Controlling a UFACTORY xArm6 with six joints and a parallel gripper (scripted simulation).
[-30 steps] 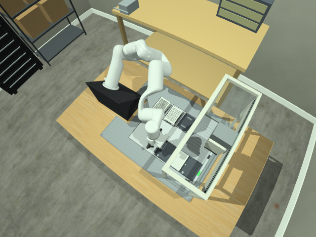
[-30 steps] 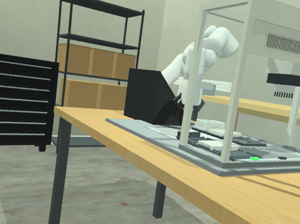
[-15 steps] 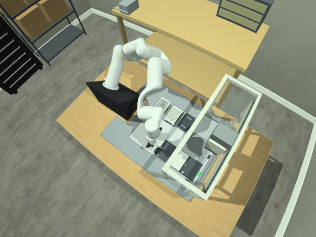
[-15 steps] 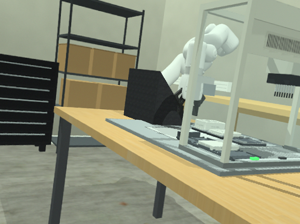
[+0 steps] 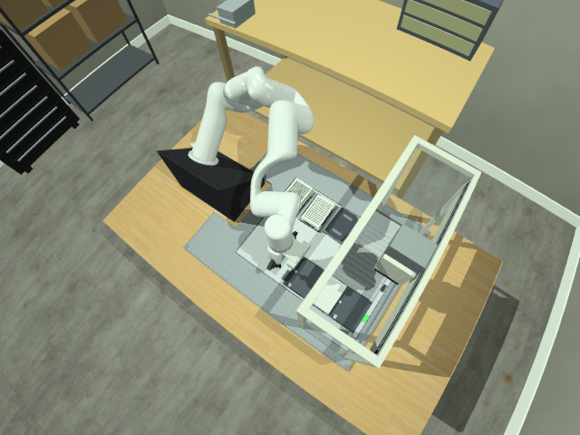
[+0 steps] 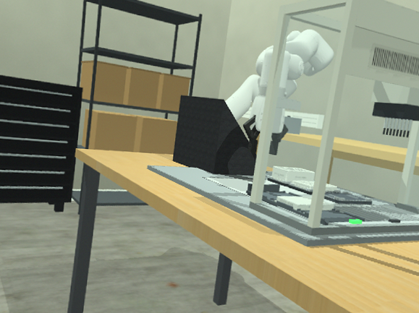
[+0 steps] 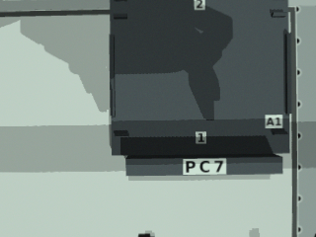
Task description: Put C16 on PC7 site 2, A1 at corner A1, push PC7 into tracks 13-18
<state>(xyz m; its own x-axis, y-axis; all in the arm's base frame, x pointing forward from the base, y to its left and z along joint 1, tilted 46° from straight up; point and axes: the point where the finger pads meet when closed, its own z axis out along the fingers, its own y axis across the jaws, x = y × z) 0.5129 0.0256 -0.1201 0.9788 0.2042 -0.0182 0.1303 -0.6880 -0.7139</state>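
You're seeing PC7 (image 5: 354,306) (image 6: 334,217) (image 7: 148,99) sitting in the rails at the right-hand side as seen from the handle, its handle end reaching back over the apron (image 5: 255,251) (image 7: 49,207). The green lamp (image 5: 365,318) (image 6: 355,221) is glowing at its far end, so the carrier is probably fully in; that side should be tracks 13-18, but you can't read track numbers here.

C16 (image 5: 329,295) (image 6: 303,202) is lying on the middle site, keeping sites 1 and 3 empty as asked. It's looking flat, but you can't confirm the locator fit or its A1 well; the carrier's A1 mark (image 7: 274,121) is showing beside site 1.

Your claw (image 5: 284,249) (image 6: 262,148) (image 7: 229,235) is standing wide, holding nothing, above the apron just behind the handle, likely to stay clear of the loaded carrier. Going outward, C51 (image 5: 298,188) (image 6: 292,174) and C15 (image 5: 318,211) (image 6: 314,185) are resting in their nests because they aren't part of this load; nest S3 (image 5: 342,225) (image 6: 348,196) is bare.

You're likely at the finish: backing off is making sense, since another touch could be unseating something.
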